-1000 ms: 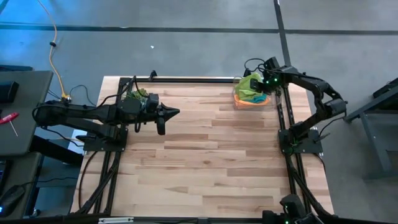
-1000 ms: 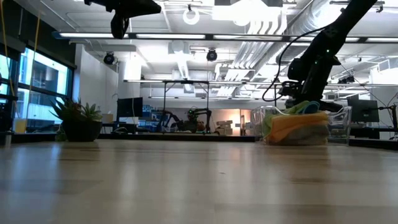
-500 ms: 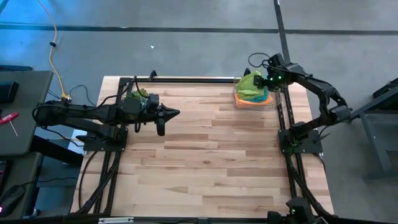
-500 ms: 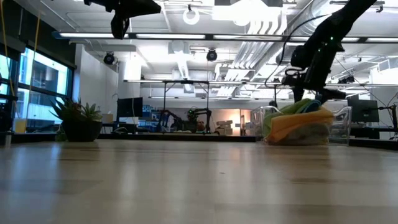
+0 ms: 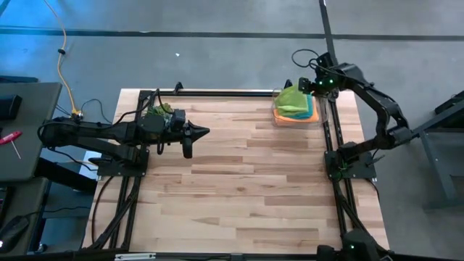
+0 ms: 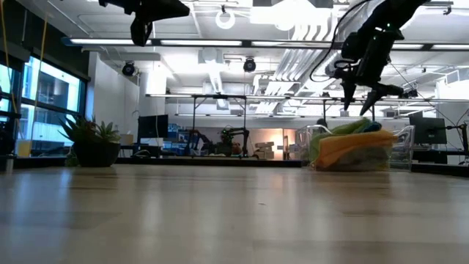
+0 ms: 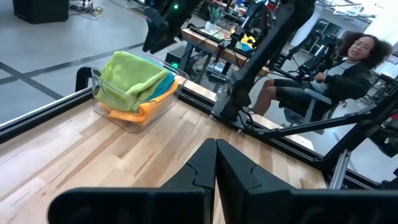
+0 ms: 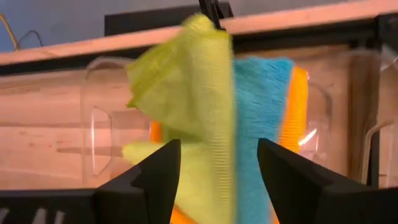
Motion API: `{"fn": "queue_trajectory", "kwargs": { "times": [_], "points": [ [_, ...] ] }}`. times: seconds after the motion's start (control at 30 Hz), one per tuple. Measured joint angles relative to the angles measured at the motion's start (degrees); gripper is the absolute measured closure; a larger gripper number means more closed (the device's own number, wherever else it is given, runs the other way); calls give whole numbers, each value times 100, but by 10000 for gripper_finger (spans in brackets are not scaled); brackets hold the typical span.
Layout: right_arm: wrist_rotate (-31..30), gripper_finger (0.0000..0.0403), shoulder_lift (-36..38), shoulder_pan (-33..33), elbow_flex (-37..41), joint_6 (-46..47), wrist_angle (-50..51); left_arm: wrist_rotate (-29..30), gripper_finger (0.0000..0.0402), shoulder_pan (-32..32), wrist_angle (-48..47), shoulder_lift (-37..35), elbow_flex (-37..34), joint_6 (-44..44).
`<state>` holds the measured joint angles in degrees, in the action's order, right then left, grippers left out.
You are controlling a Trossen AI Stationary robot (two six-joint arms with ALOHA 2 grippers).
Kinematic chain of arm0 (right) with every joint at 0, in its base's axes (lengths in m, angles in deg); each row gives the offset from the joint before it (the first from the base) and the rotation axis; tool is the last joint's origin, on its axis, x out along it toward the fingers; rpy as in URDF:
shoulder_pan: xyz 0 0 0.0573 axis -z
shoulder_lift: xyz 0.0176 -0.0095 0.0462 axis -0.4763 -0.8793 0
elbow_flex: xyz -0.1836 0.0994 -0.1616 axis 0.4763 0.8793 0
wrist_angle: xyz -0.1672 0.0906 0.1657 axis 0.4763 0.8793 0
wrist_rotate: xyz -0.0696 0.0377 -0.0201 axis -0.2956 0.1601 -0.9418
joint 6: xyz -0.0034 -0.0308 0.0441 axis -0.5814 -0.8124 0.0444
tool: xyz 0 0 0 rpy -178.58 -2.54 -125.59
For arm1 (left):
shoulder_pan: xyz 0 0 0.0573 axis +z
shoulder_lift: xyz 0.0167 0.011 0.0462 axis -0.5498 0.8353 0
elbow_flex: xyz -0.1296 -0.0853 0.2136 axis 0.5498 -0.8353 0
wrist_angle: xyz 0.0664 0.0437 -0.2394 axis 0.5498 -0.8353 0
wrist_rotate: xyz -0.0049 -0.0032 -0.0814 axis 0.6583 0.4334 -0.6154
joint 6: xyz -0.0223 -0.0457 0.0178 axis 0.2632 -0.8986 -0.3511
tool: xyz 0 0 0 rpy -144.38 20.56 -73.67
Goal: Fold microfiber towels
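A clear bin (image 5: 278, 119) at the table's far right holds a pile of microfiber towels: a lime green one (image 5: 292, 100) on top, teal (image 8: 261, 118) and orange (image 8: 297, 106) under it. My right gripper (image 8: 217, 146) hangs open just above the pile (image 6: 361, 97), touching none of it. My left gripper (image 5: 199, 132) is shut and empty, held high over the table's left part (image 7: 216, 155).
A small green spiky plant (image 5: 158, 110) stands at the far left, behind my left arm. The bare wooden tabletop (image 5: 239, 188) spreads between the arms and toward the near edge. A person (image 7: 348, 56) sits beyond the table's right side.
My right gripper has risen from down among the towels in the bin to a place clear above them, with nothing in its fingers. The lime green towel has stayed on top of the pile.
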<state>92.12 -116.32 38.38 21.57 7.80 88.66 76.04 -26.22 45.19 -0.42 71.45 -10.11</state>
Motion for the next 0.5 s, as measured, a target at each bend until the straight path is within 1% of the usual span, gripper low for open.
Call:
{"fn": "queue_trajectory", "kwargs": {
  "times": [0.1, 0.17, 0.23, 0.33, 0.37, 0.4, 0.5],
  "points": [
    [-124, 214, 48, -81, -107, -67, -7, 6, 401, 0, -1, 0, 0, 23],
    [-222, 238, 78, -197, -128, -113, -49, 15, 401, 0, -5, 0, 0, 64],
    [-245, 279, 77, -340, -76, -165, -118, 18, 401, 0, -9, 0, 0, 66],
    [-243, 368, 65, -564, 137, -175, -303, 37, 401, 0, -21, 0, 0, 66],
    [-249, 384, 61, -633, 232, -176, -406, 37, 401, 0, -21, 0, 0, 66],
    [-252, 390, 61, -692, 329, -137, -503, 37, 401, 0, -21, 0, 0, 66],
    [-421, 385, 57, -774, 628, 109, -731, 37, 401, 0, -21, 0, 0, 59]
  ]
}}
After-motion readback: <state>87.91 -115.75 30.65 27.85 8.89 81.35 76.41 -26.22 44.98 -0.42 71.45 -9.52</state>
